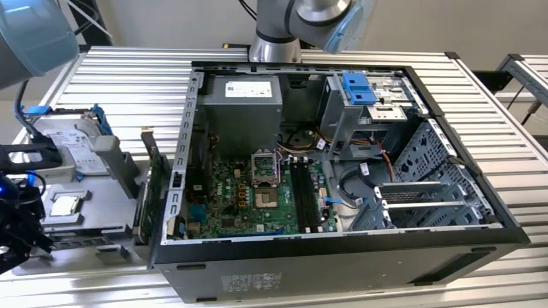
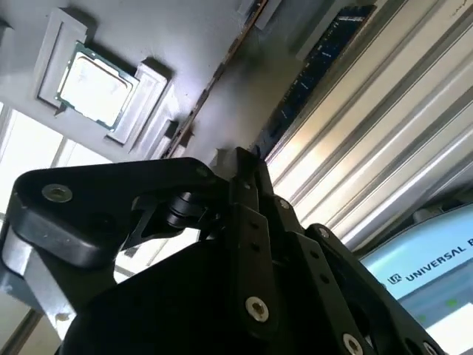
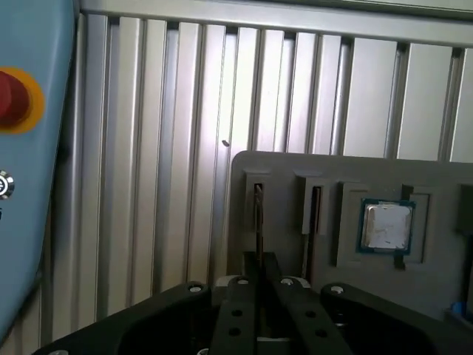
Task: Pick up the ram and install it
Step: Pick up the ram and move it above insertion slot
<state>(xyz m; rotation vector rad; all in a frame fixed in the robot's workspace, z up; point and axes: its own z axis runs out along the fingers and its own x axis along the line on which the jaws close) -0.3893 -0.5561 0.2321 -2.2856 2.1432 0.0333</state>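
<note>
In the first wrist view the gripper (image 3: pixel 259 260) has its fingers together on the ram (image 3: pixel 257 211), seemingly clamped on its near end. The stick stands on edge ahead of the tips in a narrow slot of the grey tray (image 3: pixel 295 166). Slot walls hug both faces, and beyond the tray's rim the ribbed table (image 3: pixel 162 111) lies open.

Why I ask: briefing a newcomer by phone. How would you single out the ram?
Start at the grey parts tray on the ribbed table, where a square processor chip sits. Two boards stand on edge in slots beside it; the ram is the one farther from the chip. It is a dark blue stick with black chips, while the neighbouring card shows just a thin edge.
</note>
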